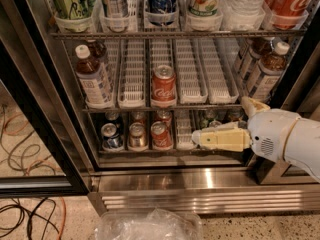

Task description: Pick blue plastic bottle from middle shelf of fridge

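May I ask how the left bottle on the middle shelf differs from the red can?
The blue plastic bottle is taller, clear with dark drink; the Coca-Cola can is shorter, red. The bottle has a white cap, the can a silver top. The bottle is leftmost, the can central. Both stand upright on the middle shelf. The gripper hangs lower right, touching neither.
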Controlling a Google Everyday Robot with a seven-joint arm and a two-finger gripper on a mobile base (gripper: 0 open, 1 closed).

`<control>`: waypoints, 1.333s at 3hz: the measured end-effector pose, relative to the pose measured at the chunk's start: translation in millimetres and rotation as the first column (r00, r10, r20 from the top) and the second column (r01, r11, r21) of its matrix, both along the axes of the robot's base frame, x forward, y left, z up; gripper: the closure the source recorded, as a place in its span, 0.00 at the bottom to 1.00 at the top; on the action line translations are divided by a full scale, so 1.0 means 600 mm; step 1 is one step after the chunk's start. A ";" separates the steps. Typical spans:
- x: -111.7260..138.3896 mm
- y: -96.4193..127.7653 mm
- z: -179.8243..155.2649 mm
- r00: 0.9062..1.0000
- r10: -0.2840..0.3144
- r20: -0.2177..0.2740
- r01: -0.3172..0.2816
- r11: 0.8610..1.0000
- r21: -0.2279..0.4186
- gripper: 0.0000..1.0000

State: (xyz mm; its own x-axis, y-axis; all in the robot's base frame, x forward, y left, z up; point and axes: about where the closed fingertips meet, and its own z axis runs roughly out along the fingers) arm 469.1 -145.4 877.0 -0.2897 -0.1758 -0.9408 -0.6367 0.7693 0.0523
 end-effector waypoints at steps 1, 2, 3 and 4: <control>-0.002 -0.015 -0.023 0.999 -0.042 0.007 0.042 0.998 0.046 0.00; -0.001 -0.042 -0.067 0.987 -0.159 0.039 0.151 0.976 0.157 0.00; -0.006 -0.117 -0.098 0.942 -0.318 0.111 0.292 0.935 0.200 0.00; -0.013 -0.164 -0.094 0.902 -0.402 0.155 0.366 0.905 0.217 0.00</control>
